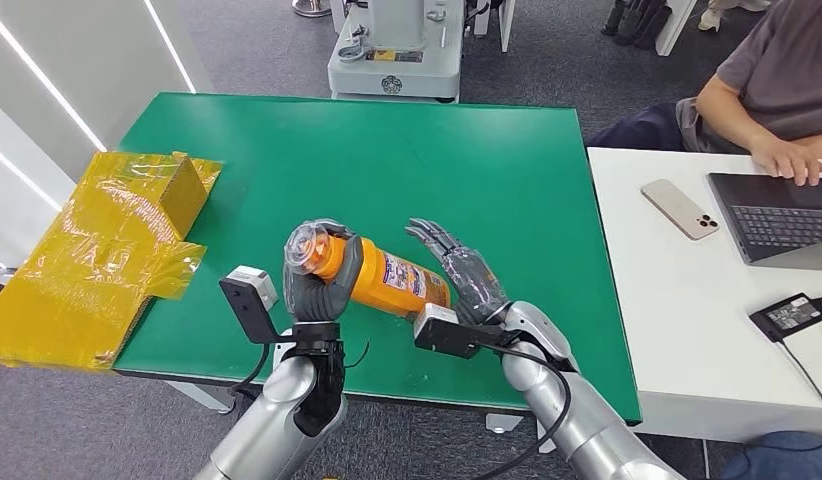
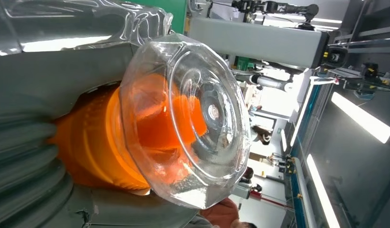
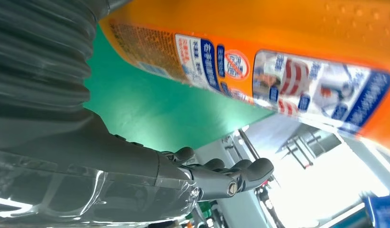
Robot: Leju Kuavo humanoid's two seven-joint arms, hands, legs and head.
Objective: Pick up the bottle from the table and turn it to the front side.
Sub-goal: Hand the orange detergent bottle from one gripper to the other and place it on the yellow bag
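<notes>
So we had the orange bottle [image 1: 382, 278] held up at a tilt near the green worktop's [image 1: 487, 160] front edge, clear cap [image 1: 312, 248] pointing left. Our left hand [image 1: 322, 285] wrapped the cap end, fingers closed around it. Our right hand [image 1: 457, 265] sat at the base end, fingers bent alongside the label, not gripping.

A green table [image 1: 467, 150] stood on grey carpet [image 1: 257, 40], with a white table [image 1: 677, 300] just beside it carrying a laptop [image 1: 777, 215], a phone [image 1: 679, 208] and a black adapter [image 1: 790, 315]. A person [image 1: 757, 90] sat typing there. Crumpled yellow wrapping [image 1: 97, 260] overhung the green table's edge, and a white machine base [image 1: 392, 60] stood beyond.
</notes>
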